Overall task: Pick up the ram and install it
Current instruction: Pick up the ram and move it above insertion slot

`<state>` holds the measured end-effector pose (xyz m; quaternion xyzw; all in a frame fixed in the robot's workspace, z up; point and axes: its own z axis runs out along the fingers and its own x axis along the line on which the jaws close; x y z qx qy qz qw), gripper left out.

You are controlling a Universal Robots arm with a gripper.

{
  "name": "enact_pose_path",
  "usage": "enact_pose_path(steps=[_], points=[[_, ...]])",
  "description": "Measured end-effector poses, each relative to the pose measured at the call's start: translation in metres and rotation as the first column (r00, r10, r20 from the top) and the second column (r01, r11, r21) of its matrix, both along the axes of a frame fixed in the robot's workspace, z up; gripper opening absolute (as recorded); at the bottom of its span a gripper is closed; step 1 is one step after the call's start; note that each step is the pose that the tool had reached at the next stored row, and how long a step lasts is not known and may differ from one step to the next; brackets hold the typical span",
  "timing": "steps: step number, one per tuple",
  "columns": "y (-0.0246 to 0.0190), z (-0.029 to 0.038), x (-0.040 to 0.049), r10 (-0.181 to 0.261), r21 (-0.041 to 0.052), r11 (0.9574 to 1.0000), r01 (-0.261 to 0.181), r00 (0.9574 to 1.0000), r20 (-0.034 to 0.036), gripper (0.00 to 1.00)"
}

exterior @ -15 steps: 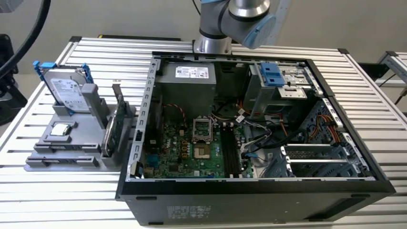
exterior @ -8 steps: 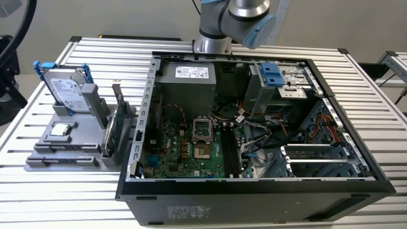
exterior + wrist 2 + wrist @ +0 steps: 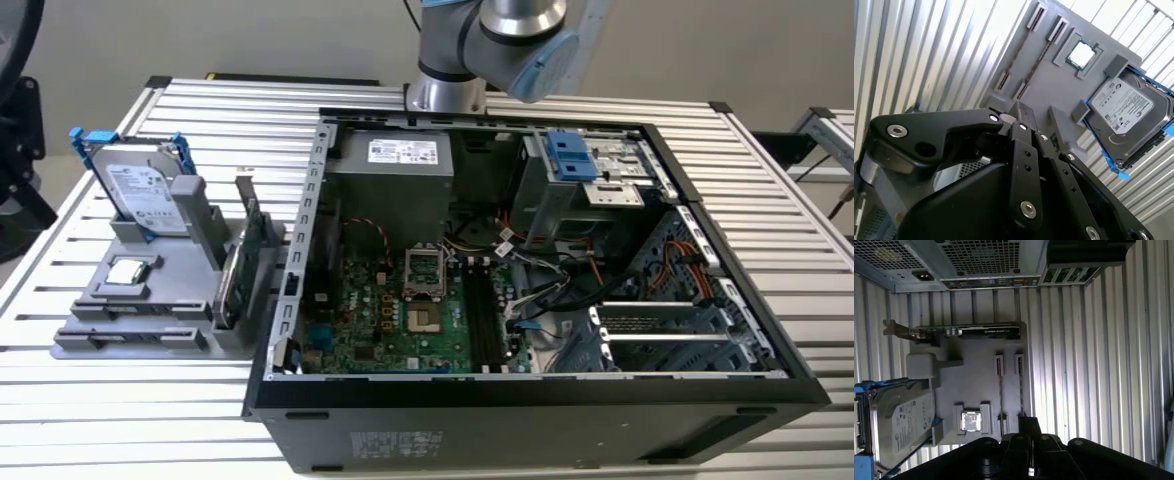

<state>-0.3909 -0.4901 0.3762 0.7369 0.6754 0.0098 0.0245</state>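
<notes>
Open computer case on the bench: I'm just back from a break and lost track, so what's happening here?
A robot arm is working at the open computer case. Its pincer hovers above the grey holder that carries a hard drive, a processor chip and a green card. The ram seems to sit on edge in the holder's narrow slots, not yet picked up; the motherboard's black slots look empty.

Open computer case (image 3: pixel 534 425) beside grey holder (image 3: pixel 160 300) with hard drive (image 3: pixel 140 190)
</notes>
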Motion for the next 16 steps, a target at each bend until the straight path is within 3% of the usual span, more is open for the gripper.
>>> enact_pose_path(steps=[5, 16], points=[[0.0000, -0.0002, 0.0000, -0.041, 0.0000, 0.9991, 0.041, 0.9991, 0.0001, 0.00], [0.0000, -0.0010, 0.0000, -0.060, 0.0000, 0.9982, 0.060, 0.9982, 0.0001, 0.00]])
